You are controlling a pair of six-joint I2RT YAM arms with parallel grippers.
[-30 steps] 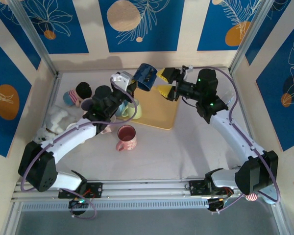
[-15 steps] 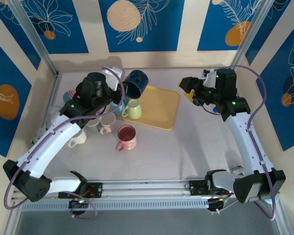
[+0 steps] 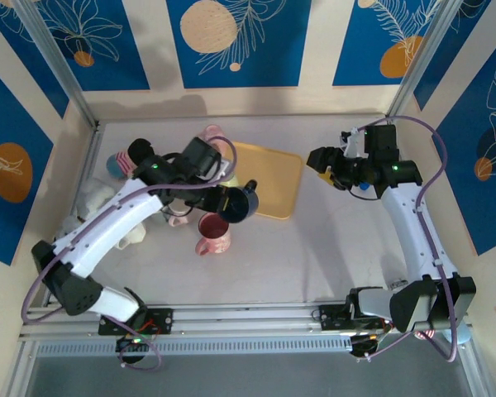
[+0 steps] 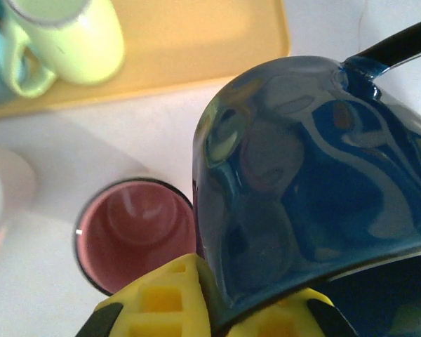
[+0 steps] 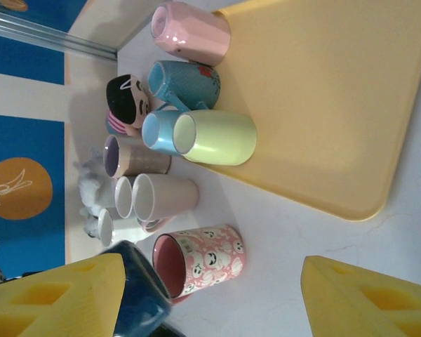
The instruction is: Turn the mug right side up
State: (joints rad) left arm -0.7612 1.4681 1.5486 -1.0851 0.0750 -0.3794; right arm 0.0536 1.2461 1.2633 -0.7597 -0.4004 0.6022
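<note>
Left gripper [image 3: 224, 199], clamped on rim of glossy dark-blue ceramic mug [image 3: 239, 203], is risking dropping it onto pink patterned mug [image 3: 213, 232]; right gripper [image 3: 321, 165] is hanging wide, empty.

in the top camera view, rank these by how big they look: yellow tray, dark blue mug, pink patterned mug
1. flat yellow tray, clearly largest
2-3. glossy dark blue mug and pink patterned mug look about alike; the blue one is held up nearer the camera, so I leave them unranked
</note>
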